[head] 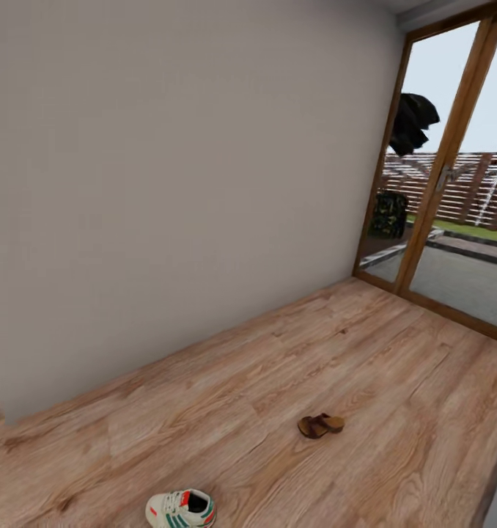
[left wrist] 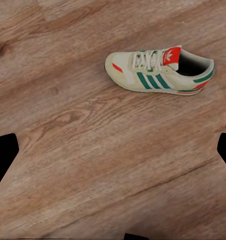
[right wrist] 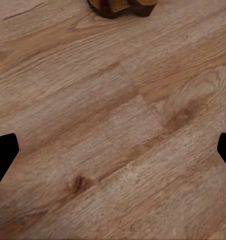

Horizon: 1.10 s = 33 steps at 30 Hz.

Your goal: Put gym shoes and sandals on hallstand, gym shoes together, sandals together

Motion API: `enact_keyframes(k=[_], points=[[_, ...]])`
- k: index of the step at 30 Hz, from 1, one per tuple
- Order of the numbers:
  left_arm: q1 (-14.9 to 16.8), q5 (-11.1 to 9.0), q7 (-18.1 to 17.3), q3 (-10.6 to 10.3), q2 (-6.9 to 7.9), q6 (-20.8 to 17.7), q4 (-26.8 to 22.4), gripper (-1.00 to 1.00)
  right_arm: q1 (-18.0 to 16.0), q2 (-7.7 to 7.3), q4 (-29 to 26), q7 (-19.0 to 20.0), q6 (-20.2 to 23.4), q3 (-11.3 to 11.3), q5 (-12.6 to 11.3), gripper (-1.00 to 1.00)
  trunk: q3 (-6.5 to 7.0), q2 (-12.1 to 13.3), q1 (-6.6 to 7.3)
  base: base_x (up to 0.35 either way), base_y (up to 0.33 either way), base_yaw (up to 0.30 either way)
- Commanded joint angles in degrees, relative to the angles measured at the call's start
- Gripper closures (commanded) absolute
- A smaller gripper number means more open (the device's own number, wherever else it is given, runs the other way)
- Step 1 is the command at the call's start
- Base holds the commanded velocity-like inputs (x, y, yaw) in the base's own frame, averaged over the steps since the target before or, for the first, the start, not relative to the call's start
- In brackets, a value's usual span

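Both my grippers hang spread and empty over the corridor floor, one gym shoe and one sandal lying apart.

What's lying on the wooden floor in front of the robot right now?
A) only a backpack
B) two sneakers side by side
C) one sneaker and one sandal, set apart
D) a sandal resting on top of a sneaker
C: in the head view a single white, green-striped gym shoe lies near the robot on the corridor floor, and one brown sandal lies farther off toward the glass door, with bare planks between them.
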<state>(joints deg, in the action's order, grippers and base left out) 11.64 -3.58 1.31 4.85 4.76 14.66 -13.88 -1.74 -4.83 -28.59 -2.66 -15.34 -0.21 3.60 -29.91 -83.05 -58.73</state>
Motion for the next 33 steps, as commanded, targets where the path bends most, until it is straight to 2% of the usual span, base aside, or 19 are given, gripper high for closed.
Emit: enact_keyframes(k=[1,14,33], points=[[0.05,-0.37,-0.04,0.01,-0.01,0.19,0.06,-1.00,-0.01,0.00,0.02,-0.25,-0.13,-0.02,0.38,-1.00,-0.05,-0.03,0.00,0.012,-0.023,0.278],[0.05,-0.39,-0.06,0.05,-0.01,0.20,0.01,-1.00,-0.01,0.00,0.02,-0.25,-0.13,-0.05,0.37,-1.00,-0.05,-0.03,0.00,0.065,-0.043,0.278],[0.05,-0.39,-0.02,0.07,-0.01,0.19,0.00,-1.00,0.01,0.00,0.01,-0.25,-0.13,-0.05,0.35,-1.00,-0.05,-0.03,0.00,0.192,-0.206,0.278]])
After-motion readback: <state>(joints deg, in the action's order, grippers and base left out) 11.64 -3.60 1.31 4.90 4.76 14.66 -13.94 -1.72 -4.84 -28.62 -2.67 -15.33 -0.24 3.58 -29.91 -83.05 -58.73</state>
